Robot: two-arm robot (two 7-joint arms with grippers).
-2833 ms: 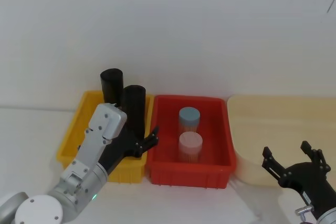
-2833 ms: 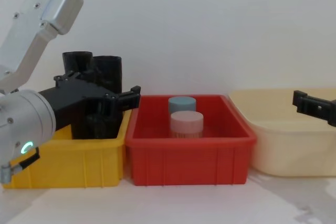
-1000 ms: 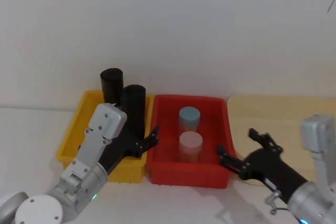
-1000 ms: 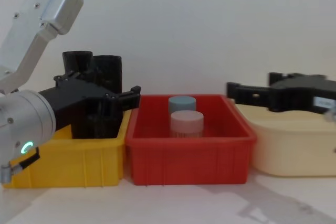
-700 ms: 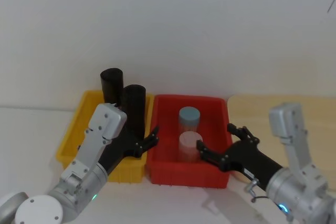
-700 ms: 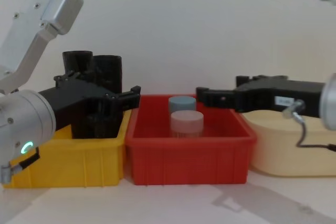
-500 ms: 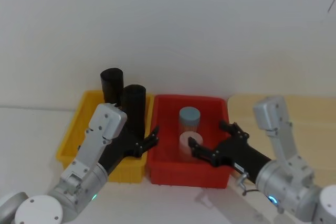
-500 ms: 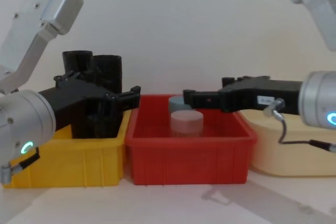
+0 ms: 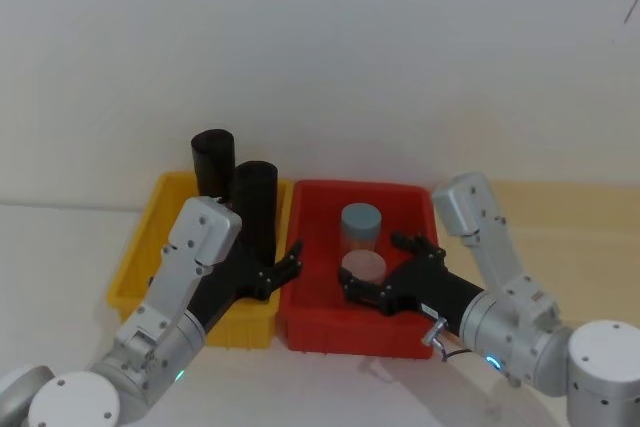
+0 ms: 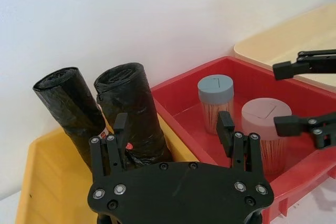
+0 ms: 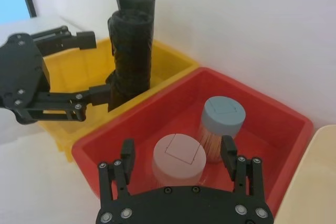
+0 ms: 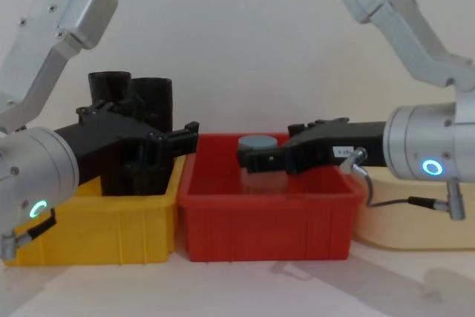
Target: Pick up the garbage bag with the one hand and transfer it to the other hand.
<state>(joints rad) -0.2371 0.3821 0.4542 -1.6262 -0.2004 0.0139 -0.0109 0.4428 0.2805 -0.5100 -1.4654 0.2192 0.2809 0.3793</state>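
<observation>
Two rolls, head view: the garbage bag [image 9: 256,197] and its twin [image 9: 212,159] stand upright in the yellow bin [image 9: 135,259], their bases hidden behind the left arm.
Left wrist view: left pincer [image 10: 173,127] spread open at the bag; contact unclear.
Right wrist view: right pincer [image 11: 177,153] open astride the pink-lidded jar [image 11: 181,162] in the red bin [image 11: 262,103].
Chest view: that jar is mostly hidden. The right pincer has swung in from over the cream tray [image 12: 415,224]; the left pincer is unmoved.
</observation>
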